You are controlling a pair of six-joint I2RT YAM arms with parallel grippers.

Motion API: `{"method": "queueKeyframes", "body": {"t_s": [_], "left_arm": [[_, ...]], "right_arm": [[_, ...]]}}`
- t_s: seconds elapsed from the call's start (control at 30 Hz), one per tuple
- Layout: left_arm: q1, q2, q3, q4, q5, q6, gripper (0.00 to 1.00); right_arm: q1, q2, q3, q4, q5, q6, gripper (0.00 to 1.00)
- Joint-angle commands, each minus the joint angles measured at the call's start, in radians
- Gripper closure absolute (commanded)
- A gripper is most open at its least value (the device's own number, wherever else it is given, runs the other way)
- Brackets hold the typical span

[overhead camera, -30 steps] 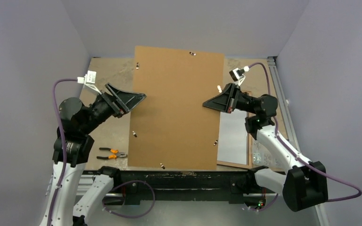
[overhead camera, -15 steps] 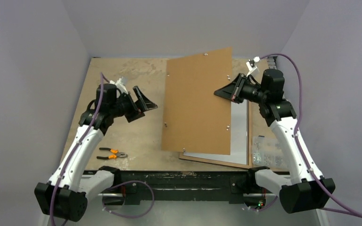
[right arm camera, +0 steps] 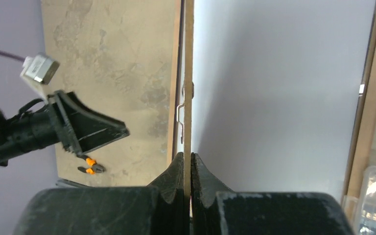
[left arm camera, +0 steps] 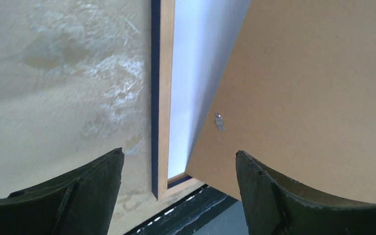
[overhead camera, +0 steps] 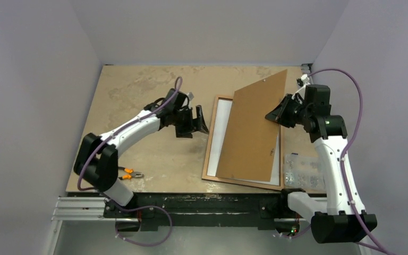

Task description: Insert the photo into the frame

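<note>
The frame [overhead camera: 211, 139] lies back-up on the table right of centre, its rails light wood with a dark blue outer edge [left arm camera: 164, 98]. A pale white sheet [overhead camera: 220, 125] fills its opening; no colour print shows. My right gripper [overhead camera: 272, 116] is shut on the right edge of the brown backing board [overhead camera: 252, 130] and holds it tilted over the frame. In the right wrist view the board shows edge-on [right arm camera: 188, 73] between my right gripper's [right arm camera: 187, 156] fingers. My left gripper [overhead camera: 201, 121] is open and empty just left of the frame's left rail; it also shows in its wrist view [left arm camera: 178, 156].
Orange-handled pliers [overhead camera: 126, 173] lie near the table's front left. A clear plastic box of small hardware [overhead camera: 300, 170] sits right of the frame at the front. The black rail [overhead camera: 202, 204] runs along the table's near edge. Small metal clips [left arm camera: 219, 121] sit on the board.
The backing board has swung right and down from mid-table, now tilted over the frame. My left gripper has come away from its left edge and moved right to the frame's left rail.
</note>
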Motion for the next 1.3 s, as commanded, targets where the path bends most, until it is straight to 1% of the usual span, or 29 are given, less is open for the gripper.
{"method": "queueKeyframes", "body": {"t_s": [0.0, 0.07, 0.17, 0.23, 0.3, 0.4, 0.5, 0.57, 0.67, 0.7, 0.87, 1.07, 1.23, 1.27], "left_arm": [[-0.091, 0.162, 0.170, -0.055, -0.093, 0.078, 0.19], [-0.121, 0.238, 0.215, -0.083, -0.117, 0.086, 0.19], [-0.147, 0.328, 0.245, -0.096, -0.159, 0.087, 0.23], [-0.158, 0.371, 0.258, -0.113, -0.196, 0.092, 0.30], [-0.171, 0.407, 0.271, -0.136, -0.237, 0.098, 0.31], [-0.176, 0.432, 0.251, -0.118, -0.262, 0.095, 0.38], [-0.176, 0.439, 0.226, -0.097, -0.266, 0.093, 0.55], [-0.174, 0.435, 0.212, -0.091, -0.270, 0.089, 0.69], [-0.166, 0.386, 0.161, -0.073, -0.303, 0.060, 0.97], [-0.161, 0.373, 0.135, -0.067, -0.319, 0.049, 1.00], [-0.136, 0.247, -0.002, -0.012, -0.360, 0.000, 1.00], [-0.120, 0.125, -0.146, 0.029, -0.363, -0.071, 1.00], [-0.117, 0.037, -0.215, 0.041, -0.389, -0.097, 1.00], [-0.116, 0.027, -0.219, 0.043, -0.387, -0.092, 0.98]], "right_arm": [[-0.008, -0.055, 0.072, -0.039, 0.056, -0.050, 1.00], [-0.009, -0.060, 0.067, -0.038, 0.045, -0.051, 1.00], [-0.011, -0.060, 0.059, -0.028, 0.012, -0.040, 1.00], [-0.010, -0.057, 0.058, -0.019, -0.020, -0.029, 1.00], [-0.010, -0.054, 0.053, -0.002, -0.058, -0.013, 1.00], [-0.010, -0.046, 0.044, 0.020, -0.114, 0.006, 1.00], [-0.011, -0.042, 0.022, 0.054, -0.171, 0.033, 1.00], [-0.011, -0.038, 0.005, 0.083, -0.205, 0.053, 1.00], [-0.011, -0.030, -0.013, 0.131, -0.244, 0.081, 1.00], [-0.012, -0.027, -0.020, 0.151, -0.263, 0.092, 1.00], [-0.012, 0.005, -0.045, 0.243, -0.362, 0.146, 1.00], [-0.011, 0.028, -0.080, 0.323, -0.391, 0.162, 1.00], [-0.011, 0.045, -0.155, 0.427, -0.419, 0.190, 1.00], [-0.011, 0.051, -0.167, 0.448, -0.427, 0.192, 1.00]]}}
